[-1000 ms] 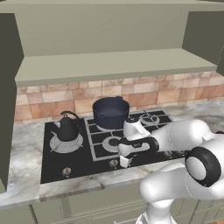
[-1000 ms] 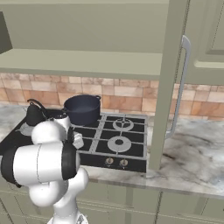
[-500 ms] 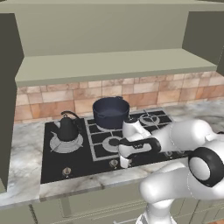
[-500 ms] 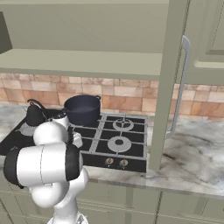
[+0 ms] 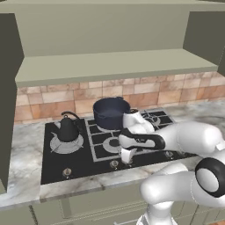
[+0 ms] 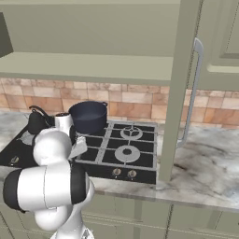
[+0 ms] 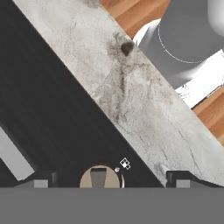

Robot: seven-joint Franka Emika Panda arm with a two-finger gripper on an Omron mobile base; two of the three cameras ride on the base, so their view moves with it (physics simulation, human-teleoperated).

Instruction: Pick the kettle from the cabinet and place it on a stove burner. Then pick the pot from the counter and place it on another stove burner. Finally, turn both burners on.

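The fingers (image 7: 111,181) were seen spread wide in the hand view, their two dark tips well apart at the bottom edge, with nothing pinched between them. Midway between the tips lay a round tan stove knob (image 7: 100,178) on the black cooktop (image 7: 52,118), and just beyond the tips ran the marbled counter (image 7: 131,92) edge. In the left base view the fingers (image 5: 126,156) were pointed down at the front row of knobs. Behind the fingers, on the far burners, the navy pot (image 5: 110,112) was seated; the same pot (image 6: 87,116) was shown beside the wrist in the right base view. The kettle (image 5: 68,128) was standing upright on the wide silvery stove burner (image 5: 66,143), well to one side of the fingers. The cabinet (image 6: 179,88) door, with its long grey bar handle (image 6: 192,91), was standing open.
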